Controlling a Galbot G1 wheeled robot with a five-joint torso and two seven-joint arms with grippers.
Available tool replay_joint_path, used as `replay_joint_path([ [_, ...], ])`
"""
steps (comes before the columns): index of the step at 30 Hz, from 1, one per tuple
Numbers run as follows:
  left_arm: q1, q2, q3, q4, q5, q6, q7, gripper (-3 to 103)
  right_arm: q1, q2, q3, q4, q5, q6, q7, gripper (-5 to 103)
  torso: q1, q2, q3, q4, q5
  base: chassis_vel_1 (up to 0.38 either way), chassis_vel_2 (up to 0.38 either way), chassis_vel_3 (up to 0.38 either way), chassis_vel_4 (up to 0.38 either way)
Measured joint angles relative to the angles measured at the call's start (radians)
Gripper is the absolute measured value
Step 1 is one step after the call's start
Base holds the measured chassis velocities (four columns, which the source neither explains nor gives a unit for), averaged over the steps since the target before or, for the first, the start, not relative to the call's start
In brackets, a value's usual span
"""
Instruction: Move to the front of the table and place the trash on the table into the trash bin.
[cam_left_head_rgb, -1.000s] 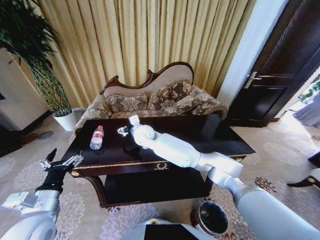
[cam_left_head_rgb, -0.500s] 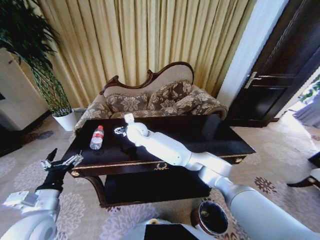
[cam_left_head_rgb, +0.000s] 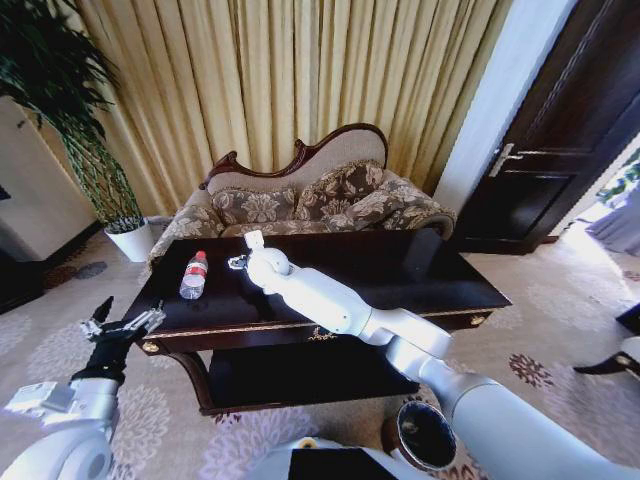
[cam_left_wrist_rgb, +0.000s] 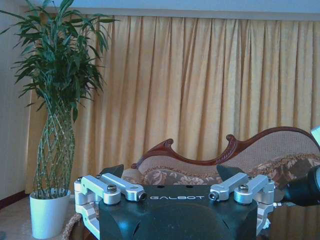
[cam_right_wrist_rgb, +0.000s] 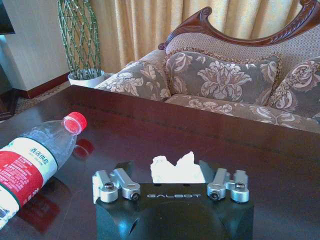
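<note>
— Dark, glossy wood: what sits on the table (cam_left_head_rgb: 440, 262) now?

— 1 clear plastic water bottle (cam_left_head_rgb: 194, 275) with a red cap lies on the robot's left part of the tabletop. 1 white crumpled paper wad (cam_right_wrist_rgb: 177, 168) rests on the wood between the spread fingers of the right gripper (cam_right_wrist_rgb: 171, 175), whose arm reaches across the table.

— Is that gripper holding the wad?

— No: its jaws stand wide apart on either side of the paper, with the bottle just beside.

— And the left gripper (cam_left_head_rgb: 122, 327)?

— It hangs parked off the table's left front corner, fingers spread and empty.

— Where is the trash bin (cam_left_head_rgb: 424, 436)?

— On the patterned carpet in front of the table, below the right arm, black liner showing.
</note>
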Motion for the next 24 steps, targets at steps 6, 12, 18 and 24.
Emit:
replay_joint_path([
  [6, -0.003, 0.002, -0.005, 0.001, -0.007, 0.000, 0.000, 100, 0.000, 0.003, -0.007, -0.011, -0.012, 0.004, -0.009, 48, 0.000, 0.000, 0.000, 0.0000, 0.0000, 0.000, 0.000, 0.000, 0.000],
  [12, -0.005, 0.004, -0.005, 0.004, -0.010, 0.000, -0.001, 100, -0.006, -0.005, -0.017, -0.002, -0.015, 0.007, -0.006, 35, 0.000, 0.000, 0.000, 0.0000, 0.0000, 0.000, 0.000, 0.000, 0.000],
  [18, -0.006, 0.013, -0.012, 0.009, -0.021, 0.000, -0.001, 100, -0.012, -0.007, -0.020, 0.003, -0.018, 0.008, 0.002, 25, 0.000, 0.000, 0.000, 0.0000, 0.0000, 0.000, 0.000, 0.000, 0.000],
  [24, -0.007, 0.027, -0.029, 0.016, -0.042, 0.000, 0.001, 100, -0.015, 0.000, -0.024, -0.004, -0.027, 0.016, 0.013, 3, 0.000, 0.000, 0.000, -0.0001, 0.0000, 0.000, 0.000, 0.000, 0.000],
])
